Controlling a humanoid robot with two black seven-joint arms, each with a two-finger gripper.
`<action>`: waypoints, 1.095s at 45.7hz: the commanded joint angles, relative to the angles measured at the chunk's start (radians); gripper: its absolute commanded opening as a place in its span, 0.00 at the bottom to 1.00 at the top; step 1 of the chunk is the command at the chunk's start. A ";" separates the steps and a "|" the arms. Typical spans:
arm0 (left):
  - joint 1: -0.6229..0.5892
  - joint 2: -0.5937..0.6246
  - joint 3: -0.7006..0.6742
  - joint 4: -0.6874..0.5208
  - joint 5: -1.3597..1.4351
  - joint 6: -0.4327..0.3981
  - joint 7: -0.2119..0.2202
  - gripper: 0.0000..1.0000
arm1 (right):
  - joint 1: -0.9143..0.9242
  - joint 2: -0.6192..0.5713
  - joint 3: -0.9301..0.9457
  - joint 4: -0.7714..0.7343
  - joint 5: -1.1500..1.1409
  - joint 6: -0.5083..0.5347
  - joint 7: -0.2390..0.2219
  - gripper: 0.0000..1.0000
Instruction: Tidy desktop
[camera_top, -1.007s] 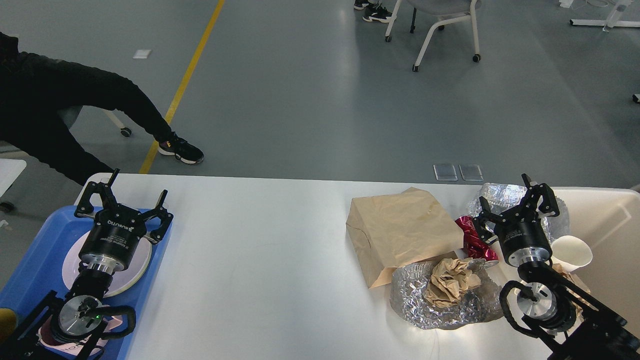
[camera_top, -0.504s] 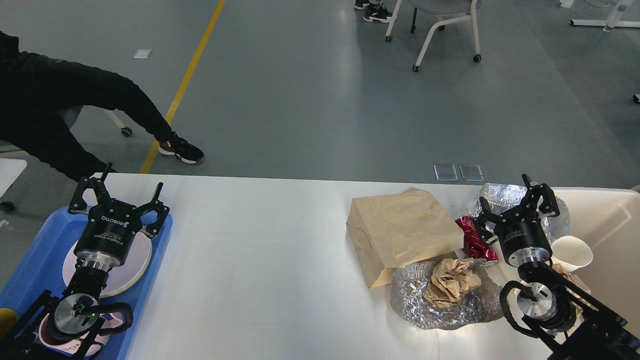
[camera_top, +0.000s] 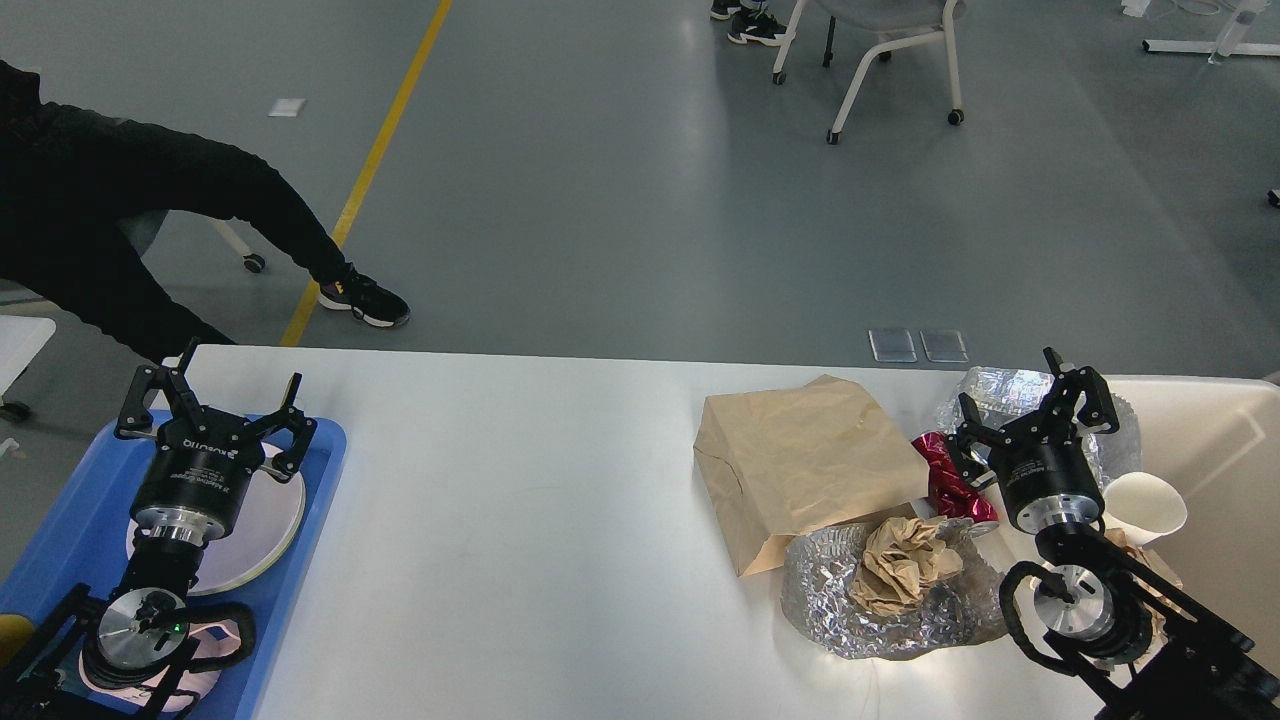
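Two grippers are seen above the white worktop (camera_top: 520, 520), which fills the lower part of the view. The left gripper (camera_top: 208, 398) is spread wide, empty, over a plate (camera_top: 270, 510) in the blue tray (camera_top: 325, 470). The right gripper (camera_top: 1030, 400) is likewise spread, empty, near foil (camera_top: 870, 610), a red wrapper (camera_top: 945, 485) and a paper bag (camera_top: 800, 460).

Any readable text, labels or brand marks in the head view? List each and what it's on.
"ROBOTIQ": white lettering on the black body of the left gripper, seen rotated.
Smaller white lines under that name on the same gripper body: too small to read.
White print on the black body of the right gripper: too small to read.
Crumpled red foil wrapper: no legible text.
Brown paper bag and white paper cup: no print visible.
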 joint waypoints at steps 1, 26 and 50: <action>0.004 -0.004 -0.005 0.010 0.004 -0.041 -0.004 0.96 | 0.000 0.000 0.000 0.000 0.000 0.000 -0.001 1.00; -0.025 -0.026 -0.003 0.127 -0.005 -0.171 -0.013 0.96 | 0.000 0.000 0.000 0.000 0.000 0.000 -0.001 1.00; -0.027 -0.026 0.000 0.128 -0.007 -0.171 -0.016 0.96 | 0.000 0.000 0.000 0.000 0.001 0.000 0.001 1.00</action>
